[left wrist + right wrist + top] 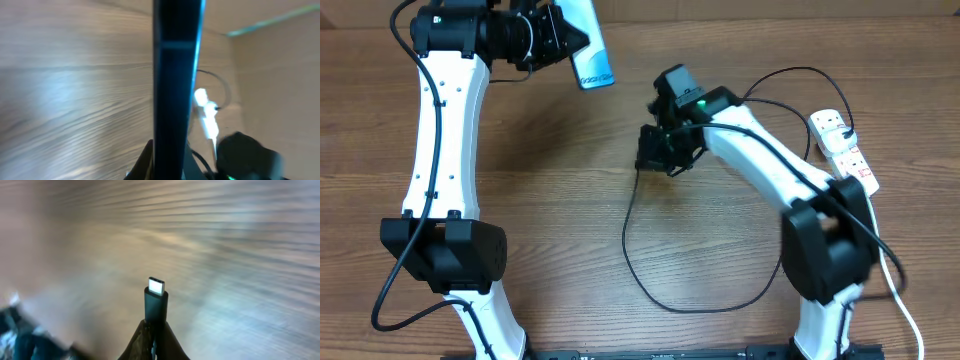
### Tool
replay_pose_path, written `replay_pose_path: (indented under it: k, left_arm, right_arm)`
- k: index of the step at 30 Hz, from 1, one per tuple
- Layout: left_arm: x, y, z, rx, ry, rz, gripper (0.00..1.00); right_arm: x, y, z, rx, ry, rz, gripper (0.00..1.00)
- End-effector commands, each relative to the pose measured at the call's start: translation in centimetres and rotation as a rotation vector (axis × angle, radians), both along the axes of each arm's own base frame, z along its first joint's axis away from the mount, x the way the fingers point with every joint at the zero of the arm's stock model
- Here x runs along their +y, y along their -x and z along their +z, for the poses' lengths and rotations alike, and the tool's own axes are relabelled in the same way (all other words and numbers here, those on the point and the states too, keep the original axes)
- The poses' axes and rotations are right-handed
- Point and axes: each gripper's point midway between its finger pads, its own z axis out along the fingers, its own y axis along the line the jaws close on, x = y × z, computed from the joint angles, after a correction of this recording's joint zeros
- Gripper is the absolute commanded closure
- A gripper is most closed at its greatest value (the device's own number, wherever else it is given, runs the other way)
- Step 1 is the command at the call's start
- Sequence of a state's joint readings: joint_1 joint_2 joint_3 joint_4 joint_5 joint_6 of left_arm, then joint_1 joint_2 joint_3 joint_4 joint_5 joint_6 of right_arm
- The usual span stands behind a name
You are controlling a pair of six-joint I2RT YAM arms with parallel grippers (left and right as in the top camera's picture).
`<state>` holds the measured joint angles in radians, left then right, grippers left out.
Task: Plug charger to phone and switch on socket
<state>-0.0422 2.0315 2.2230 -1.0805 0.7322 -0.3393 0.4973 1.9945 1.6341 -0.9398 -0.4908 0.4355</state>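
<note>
Jaws on both arms are clamped on something. The left gripper [560,38], up at about 11 o'clock of the overhead view, grips the phone [592,55] by one long side. The phone is lifted clear of the wooden table [570,220], its light blue screen toward the overhead camera and one end slanting toward 5 o'clock. In the left wrist view it appears edge-on as a dark upright bar with a teal sheen down one side.

The right gripper [665,150] sits just right of centre, at roughly 4 o'clock from the phone and apart from it. Its fingers [167,347] pinch the charger [630,240] just behind the connector tip [156,299], which sticks out past them with its metal end bare and nothing touching it. From that gripper the thin black cable drops toward 6 o'clock, loops across the table and climbs toward the right arm.

The socket [845,150], a white power strip, lies at 3 o'clock, partly behind the right arm, with a black cable arcing in to its far end. Whether its switches are on I cannot tell.
</note>
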Motion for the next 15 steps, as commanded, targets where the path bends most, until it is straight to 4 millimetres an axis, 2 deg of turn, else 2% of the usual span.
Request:
replay_pose_path:
  k: [1,11,15]
  left_arm:
    - [-1.5,1.0,3.1,-0.073,0.151,-0.135,0.96]
    - [-2.4,2.4,6.7,-0.154,0.336,-0.291,0.96]
    - [-2.7,3.0,7.4,-0.174,0.367,-0.335,0.96]
  right_arm:
    - [1.0,1.6,5.8,-0.12,-0.14,0.148,0.96]
    - [0.1,4.0,12.7,-0.289,-0.195,0.215,0.96]
    - [-0.2,4.5,15.1,-0.358,-0.219,0.225,0.96]
